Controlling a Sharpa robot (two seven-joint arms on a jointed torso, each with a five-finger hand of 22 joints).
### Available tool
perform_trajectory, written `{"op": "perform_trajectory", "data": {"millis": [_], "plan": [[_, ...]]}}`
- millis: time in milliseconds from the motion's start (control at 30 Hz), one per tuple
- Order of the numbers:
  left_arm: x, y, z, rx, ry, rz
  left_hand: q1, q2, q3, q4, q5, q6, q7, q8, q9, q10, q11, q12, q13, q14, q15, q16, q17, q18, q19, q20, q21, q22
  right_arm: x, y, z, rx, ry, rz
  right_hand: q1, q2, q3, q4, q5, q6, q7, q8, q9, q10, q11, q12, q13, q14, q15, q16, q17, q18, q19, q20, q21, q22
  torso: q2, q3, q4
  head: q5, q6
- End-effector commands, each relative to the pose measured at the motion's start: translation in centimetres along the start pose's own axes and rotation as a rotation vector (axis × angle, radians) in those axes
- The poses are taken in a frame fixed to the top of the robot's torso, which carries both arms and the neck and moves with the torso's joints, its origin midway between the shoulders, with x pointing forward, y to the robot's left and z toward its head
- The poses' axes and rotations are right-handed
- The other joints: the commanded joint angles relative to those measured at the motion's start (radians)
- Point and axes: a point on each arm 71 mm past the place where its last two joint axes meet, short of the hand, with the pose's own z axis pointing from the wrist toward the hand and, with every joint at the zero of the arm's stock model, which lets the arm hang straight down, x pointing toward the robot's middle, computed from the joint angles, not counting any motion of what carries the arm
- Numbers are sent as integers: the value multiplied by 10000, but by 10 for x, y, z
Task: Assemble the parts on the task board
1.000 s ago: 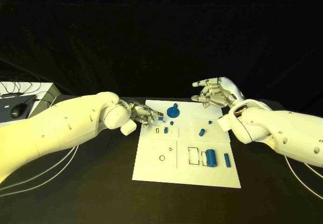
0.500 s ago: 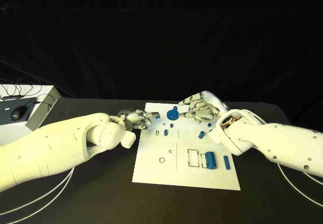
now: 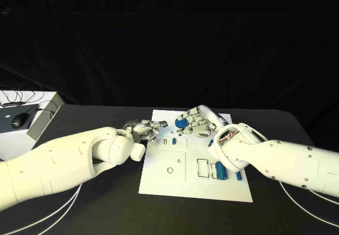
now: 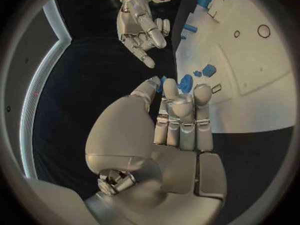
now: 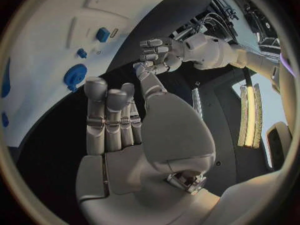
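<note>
The white task board (image 3: 161, 178) lies mid-table. At its far end stands a round blue part (image 3: 182, 121), also visible in the right wrist view (image 5: 75, 77). My right hand (image 3: 199, 123) hovers right beside it with its fingers apart and nothing in them; its fingertips (image 5: 95, 85) are clear of the part. My left hand (image 3: 147, 130) sits at the board's far left edge with its fingers bent. Blue shows between its thumb and a finger (image 4: 161, 81); I cannot tell whether that is a held piece. A blue cylinder (image 3: 222, 171) and a blue bar (image 3: 239, 175) lie near the right edge.
Small blue pieces (image 3: 174, 141) (image 3: 211, 143) stand in the board's middle. A white box with a mouse (image 3: 19, 121) and cables sits at the table's left. White cables (image 3: 60, 210) trail under my left arm.
My right hand has swung left from the board's far right corner to the round blue part. My left arm has shifted; its hand stays at the board's left edge.
</note>
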Motion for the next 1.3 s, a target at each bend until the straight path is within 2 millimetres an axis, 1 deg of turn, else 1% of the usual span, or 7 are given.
{"op": "perform_trajectory", "data": {"millis": [33, 433, 500, 533, 667, 1000, 1300], "plan": [[3, -2, -1, 274, -124, -277, 97, 143, 118, -178, 21, 192, -130, 53, 19, -58, -59, 71, 16, 30, -4, -67, -12, -12, 14, 38, -33, -10, 6, 2, 2, 31, -339, -406, -16, -110, 9, 77, -53, 253, 230, 40, 8, 38, -1, -42, 101, 14, 52, 78, 28, 25, -58, 11, 175, 529, 6, 3, 2, -7, -4], [12, 0, -3, 148, 258, -308, 65, 173, 9, -214, 10, 192, -160, 305, -403, -135, -61, 71, 42, -20, -4, -107, -59, -7, -71, 54, -130, -84, 19, 3, 10, 124, -723, -550, -113, -195, 98, 247, -58, 306, 204, 86, 14, 57, -9, -38, 361, 18, 47, 246, 82, 10, -66, -1, 616, 568, 5, -11, 12, -3, -43], [12, 0, -3, 111, 310, -302, 59, 213, -48, -231, 8, 205, -158, 370, -586, -166, -51, 64, 41, -57, 4, -122, -82, 5, -126, 69, -188, -134, 20, 4, 10, 71, -787, -533, -125, -185, 101, 259, -60, 305, 205, 87, 13, 63, -9, -39, 364, 18, 48, 249, 86, 10, -69, 1, 627, 570, 5, -3, 0, 2, -57], [13, 0, -3, 93, 332, -297, 60, 254, -107, -271, 0, 216, -161, 493, -853, -150, -45, 49, 25, -69, 25, -125, -93, 18, -105, 74, -177, -122, 21, 5, 11, 39, -817, -519, -125, -185, 101, 259, -60, 305, 205, 87, 13, 63, -9, -39, 364, 18, 48, 249, 86, 10, -69, 1, 627, 570, 7, -2, 3, -1, -59], [15, 2, -3, 22, 382, -278, 38, 356, -287, -310, 4, 200, -164, 621, -1158, -183, -40, 62, 38, -88, 16, -137, -117, 31, -158, 99, -238, -162, 23, 9, 11, -110, -872, -458, -137, -183, 110, 274, -59, 300, 205, 85, 13, 68, -9, -45, 374, 23, 48, 260, 91, 9, -70, 3, 660, 576, 10, 1, 6, -5, -60], [18, 4, -2, -101, 411, -262, -115, 542, -392, -179, 0, 187, -189, 845, -1660, -229, -38, 92, 57, -110, 13, -152, -172, 52, -178, 122, -288, -188, 30, 18, 10, -506, -642, -298, -155, -183, 137, 287, -51, 379, 176, 128, 17, 107, -27, -51, 411, 57, 39, 357, 176, -7, -61, -1, 859, 608, 7, -3, 0, 1, -81], [19, 5, -2, -192, 533, -237, -230, 602, -410, -25, 0, 216, -213, 884, -1724, -235, -47, 105, 64, -107, 11, -138, -166, 50, -166, 121, -287, -184, 31, 18, 10, -536, -610, -278, -146, -152, 182, 270, -48, 475, 143, 170, 15, 142, -53, -27, 499, 105, 17, 494, 307, -30, -49, -22, 1112, 641, 4, -2, 0, 9, -91]]}}
